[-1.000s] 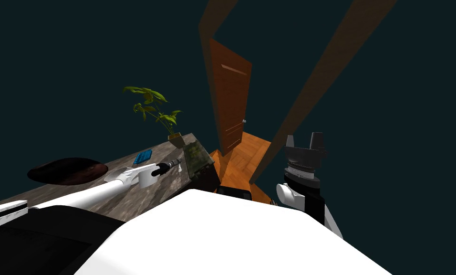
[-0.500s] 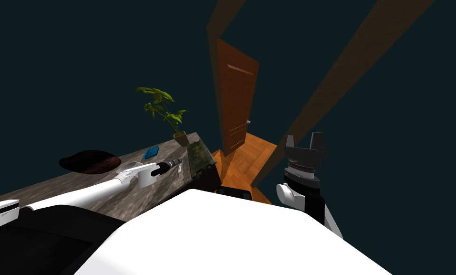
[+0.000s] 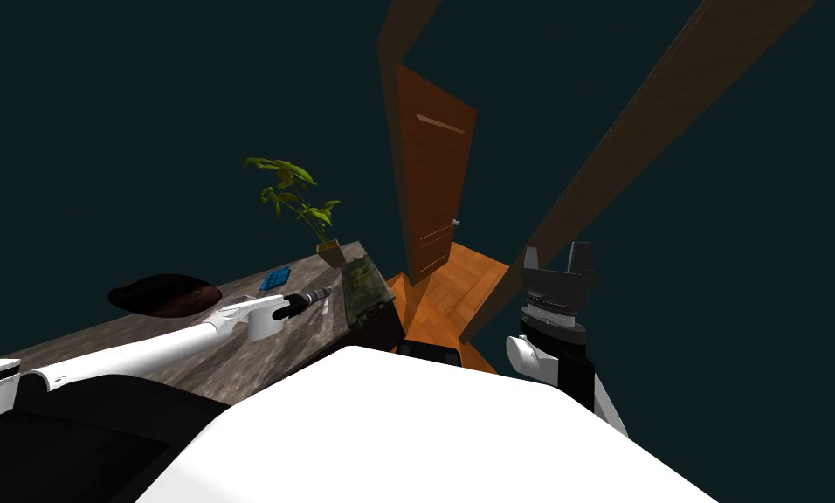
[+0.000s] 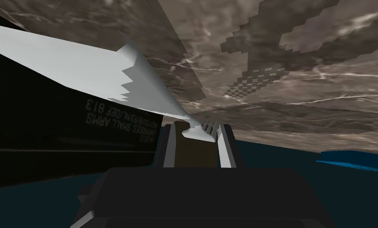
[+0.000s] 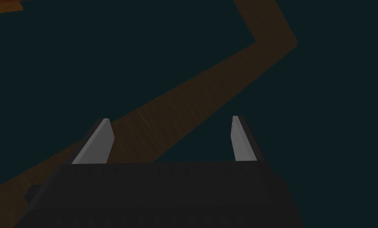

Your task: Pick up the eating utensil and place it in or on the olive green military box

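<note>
My left gripper [image 3: 321,294] reaches over the marbled grey-brown table [image 3: 232,358], just short of the olive green box [image 3: 363,284] at the table's end. In the left wrist view the left gripper [image 4: 198,128] is shut on a pale grey fork [image 4: 144,87]. The tines sit between the fingers, and the rest of the fork stretches across the box's dark side [image 4: 65,118], which bears the lettering "SMALL ARMS". My right gripper [image 3: 557,258] is raised at my right, away from the table, with its fingers [image 5: 101,140] standing open and nothing between them.
A potted plant [image 3: 298,196] stands at the table's far corner beside the box. A small blue item [image 3: 275,279] and a dark brown oval thing [image 3: 164,295] lie further along the table. A brown door [image 3: 429,175] stands open beyond the box, over an orange wood floor [image 3: 451,292].
The whole head view has shifted, so my head or torso has turned a little. My left gripper stays by the box with the fork; the right arm has not moved.
</note>
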You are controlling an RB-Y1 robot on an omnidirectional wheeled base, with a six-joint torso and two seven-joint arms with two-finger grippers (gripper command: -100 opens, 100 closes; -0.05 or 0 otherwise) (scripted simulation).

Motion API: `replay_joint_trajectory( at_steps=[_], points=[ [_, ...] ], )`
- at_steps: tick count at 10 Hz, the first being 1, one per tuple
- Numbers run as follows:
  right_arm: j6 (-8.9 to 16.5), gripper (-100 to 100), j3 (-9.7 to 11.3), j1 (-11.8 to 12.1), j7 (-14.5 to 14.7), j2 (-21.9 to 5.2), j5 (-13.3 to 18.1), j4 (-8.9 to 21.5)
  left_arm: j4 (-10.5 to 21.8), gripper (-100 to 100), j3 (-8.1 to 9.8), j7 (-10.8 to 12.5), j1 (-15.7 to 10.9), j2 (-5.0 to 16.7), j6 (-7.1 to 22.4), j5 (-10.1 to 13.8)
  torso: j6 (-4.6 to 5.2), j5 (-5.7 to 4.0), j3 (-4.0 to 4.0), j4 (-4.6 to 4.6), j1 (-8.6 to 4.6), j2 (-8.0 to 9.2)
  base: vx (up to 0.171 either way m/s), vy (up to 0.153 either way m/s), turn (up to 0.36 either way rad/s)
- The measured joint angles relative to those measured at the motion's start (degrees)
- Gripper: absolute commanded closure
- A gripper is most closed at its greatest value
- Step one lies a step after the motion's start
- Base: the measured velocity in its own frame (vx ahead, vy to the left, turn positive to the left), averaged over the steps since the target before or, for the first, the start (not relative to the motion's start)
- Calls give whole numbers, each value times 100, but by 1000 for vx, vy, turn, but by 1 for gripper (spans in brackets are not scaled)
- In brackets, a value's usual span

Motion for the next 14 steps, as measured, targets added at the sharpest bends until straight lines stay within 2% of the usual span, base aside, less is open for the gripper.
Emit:
replay_joint_trajectory(
  at_steps=[6, 7, 8, 11, 14],
  points=[
    [0, 0, 0, 1, 0, 0, 0, 0, 31, 100, -37, 317, 60, 682, 172, 23, 4, -7, -7, -1, -10, -14, 13, -18, -41],
    [0, 0, 0, 1, 0, 0, 0, 0, 58, 100, -119, 375, -10, 850, 205, 78, 6, -10, -9, -1, -14, -17, 22, -20, -43],
    [0, 0, 0, 1, 0, 0, 0, 0, 64, 100, -70, 447, 56, 961, 227, 53, 3, -9, -8, -2, -14, -16, 20, -20, -33],
    [0, 0, 0, 1, 0, 0, 0, 0, 138, 100, -118, 602, 21, 1300, 263, 97, 1, -11, -7, -1, -17, -13, 20, -20, -8],
    [0, 0, 0, 1, 0, 0, 0, 0, -72, 100, -66, 743, 60, 1600, 381, 176, 2, -10, -8, -2, -27, -16, 34, -40, 52]
  ],
)
